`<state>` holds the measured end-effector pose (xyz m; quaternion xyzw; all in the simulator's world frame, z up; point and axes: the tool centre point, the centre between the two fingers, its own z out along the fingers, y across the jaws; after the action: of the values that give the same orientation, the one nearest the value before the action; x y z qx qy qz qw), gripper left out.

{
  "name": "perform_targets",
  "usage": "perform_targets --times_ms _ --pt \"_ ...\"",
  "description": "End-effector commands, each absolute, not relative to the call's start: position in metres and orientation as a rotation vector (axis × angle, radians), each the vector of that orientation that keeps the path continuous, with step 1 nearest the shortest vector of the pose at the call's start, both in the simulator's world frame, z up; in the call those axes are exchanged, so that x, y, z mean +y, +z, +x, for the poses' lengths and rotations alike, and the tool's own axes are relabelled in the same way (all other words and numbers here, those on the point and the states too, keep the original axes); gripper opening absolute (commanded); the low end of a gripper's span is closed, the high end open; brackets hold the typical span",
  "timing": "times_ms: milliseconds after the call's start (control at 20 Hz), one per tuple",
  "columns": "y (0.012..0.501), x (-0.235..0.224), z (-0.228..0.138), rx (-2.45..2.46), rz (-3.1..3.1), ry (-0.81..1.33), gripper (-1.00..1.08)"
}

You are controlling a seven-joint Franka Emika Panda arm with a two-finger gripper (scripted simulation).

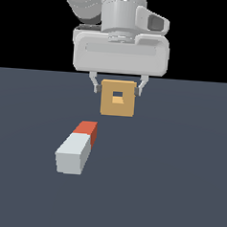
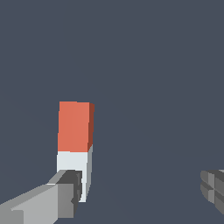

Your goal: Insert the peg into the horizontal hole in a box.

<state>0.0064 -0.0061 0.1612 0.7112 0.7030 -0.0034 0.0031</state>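
**Gripper wide apart above the floor, peg lying free**

From the exterior view I see the gripper (image 1: 117, 87) hanging from the Panda's pale hand, its two fingers spread wide with nothing between them. The tan box (image 1: 118, 98) appears between the fingertips in this view, but I cannot tell whether it stands behind them or level with them. Its square hole (image 1: 117, 94) faces the camera.

The peg (image 1: 76, 148) lies flat on the dark grey floor (image 1: 178, 177), towards the exterior view's left and nearer the camera than the box, clear of it. Its grey-white half points at the camera, its red-orange half towards the box.

On my wrist view the peg (image 2: 74, 148) sits just past one finger (image 2: 65, 192), whose tip overlaps its white end; the other finger (image 2: 214, 188) is well apart from it.
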Motion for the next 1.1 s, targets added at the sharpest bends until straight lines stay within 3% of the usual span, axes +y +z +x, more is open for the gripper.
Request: perform_targets --times_ms 0,500,1050 --pt "0.161 -0.006 0.006 2.204 2.23 -0.011 1.0" --pt "0.146 -0.018 -0.009 2.196 2.239 -0.009 1.0" --pt "0.098 -0.056 -0.06 2.169 2.27 -0.003 1.0"
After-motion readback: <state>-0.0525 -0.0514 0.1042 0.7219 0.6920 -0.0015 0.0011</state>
